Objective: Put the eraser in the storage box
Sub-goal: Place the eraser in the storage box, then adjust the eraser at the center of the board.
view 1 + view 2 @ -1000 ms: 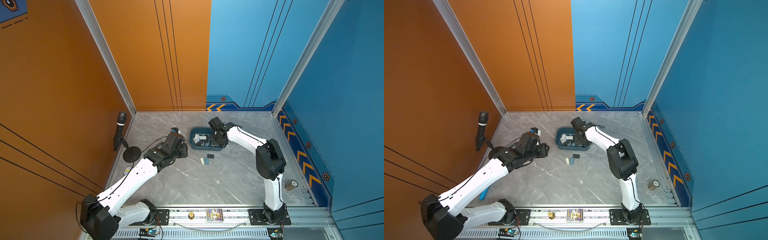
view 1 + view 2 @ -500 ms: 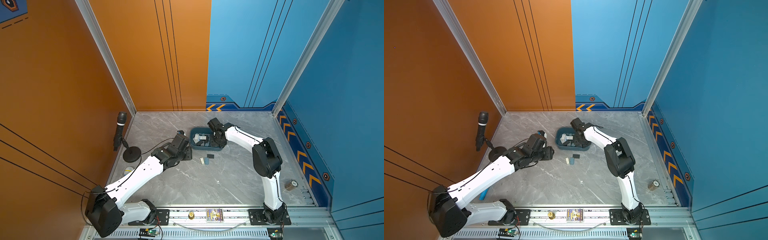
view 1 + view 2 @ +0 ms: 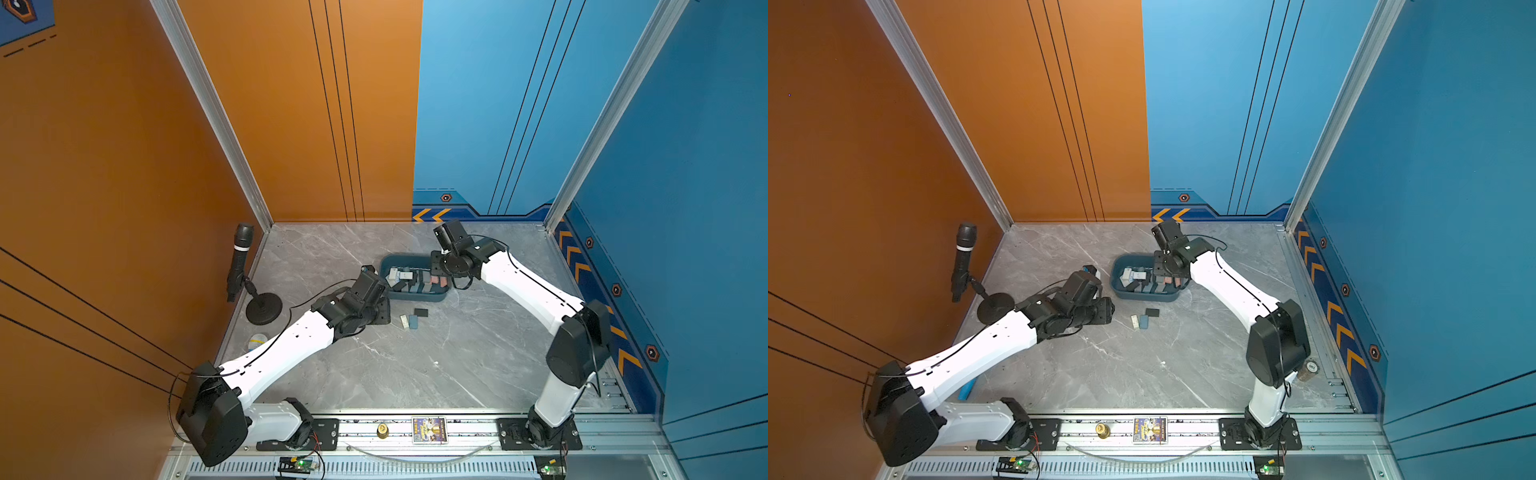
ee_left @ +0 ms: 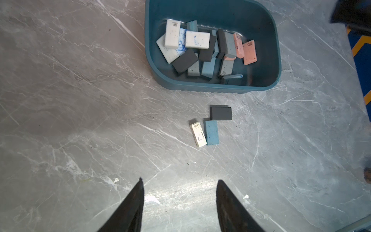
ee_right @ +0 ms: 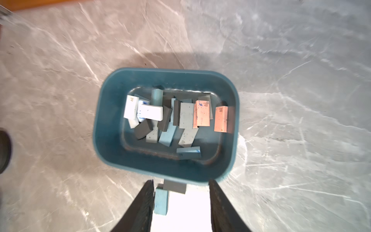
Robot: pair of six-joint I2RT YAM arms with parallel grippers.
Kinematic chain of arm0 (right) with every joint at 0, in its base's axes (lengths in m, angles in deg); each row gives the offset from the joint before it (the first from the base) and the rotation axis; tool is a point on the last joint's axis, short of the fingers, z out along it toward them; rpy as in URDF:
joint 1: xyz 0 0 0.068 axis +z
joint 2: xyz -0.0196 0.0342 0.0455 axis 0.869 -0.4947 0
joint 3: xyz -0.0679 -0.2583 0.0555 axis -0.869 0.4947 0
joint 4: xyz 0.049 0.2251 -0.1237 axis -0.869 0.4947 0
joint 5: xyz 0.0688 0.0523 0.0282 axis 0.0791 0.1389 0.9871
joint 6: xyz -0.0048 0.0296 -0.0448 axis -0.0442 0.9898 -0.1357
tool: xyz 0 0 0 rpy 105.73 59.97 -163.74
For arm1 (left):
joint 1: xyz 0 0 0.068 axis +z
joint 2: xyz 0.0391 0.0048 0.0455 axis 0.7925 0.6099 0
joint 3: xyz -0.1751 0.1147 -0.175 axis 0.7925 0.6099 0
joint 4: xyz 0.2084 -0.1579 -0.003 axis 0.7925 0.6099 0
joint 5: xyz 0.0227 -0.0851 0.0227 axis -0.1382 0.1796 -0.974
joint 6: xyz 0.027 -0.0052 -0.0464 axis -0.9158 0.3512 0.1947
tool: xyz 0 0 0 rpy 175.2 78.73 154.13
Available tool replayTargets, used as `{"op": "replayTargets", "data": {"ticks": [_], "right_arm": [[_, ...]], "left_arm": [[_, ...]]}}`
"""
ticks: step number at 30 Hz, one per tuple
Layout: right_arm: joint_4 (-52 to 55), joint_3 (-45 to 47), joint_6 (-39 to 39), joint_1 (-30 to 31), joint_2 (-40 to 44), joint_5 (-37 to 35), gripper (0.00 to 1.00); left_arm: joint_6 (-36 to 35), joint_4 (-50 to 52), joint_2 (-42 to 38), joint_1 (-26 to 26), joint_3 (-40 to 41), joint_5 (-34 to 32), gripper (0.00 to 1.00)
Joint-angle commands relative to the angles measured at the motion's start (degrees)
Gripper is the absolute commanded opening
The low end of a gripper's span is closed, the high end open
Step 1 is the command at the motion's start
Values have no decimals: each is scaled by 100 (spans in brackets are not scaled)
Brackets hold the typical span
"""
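Three erasers (image 4: 211,132) near storage box (image 4: 200,87) rim, apart.

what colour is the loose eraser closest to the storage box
The eraser is dark grey, clearest in the left wrist view.

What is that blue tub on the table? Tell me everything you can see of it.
The storage box is a shallow tub of dark teal plastic, rectangular with rounded corners and a plain rim. It sits upright and open-topped on the grey marbled table. Inside lies a loose pile of erasers, white, black, blue, grey and pink, some overlapping. On the table near one long wall lie three more erasers, not touching it.
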Motion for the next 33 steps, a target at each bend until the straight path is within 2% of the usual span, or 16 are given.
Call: {"op": "replayTargets", "data": {"ticks": [1,6,15,33], "right_arm": [[-43,387,135,33,483,-274,47],[-187,943,253,46,1177,-386,48],[-286,1693,446,29,1828,-491,49],[-524,2400,583,-85,2204,-408,49]], "left_arm": [[146,68,134,-113,61,43,60],[227,81,382,-230,-8,52,62],[423,129,1084,-443,-350,112,64],[633,686,2407,-709,-1209,-322,68]]}}
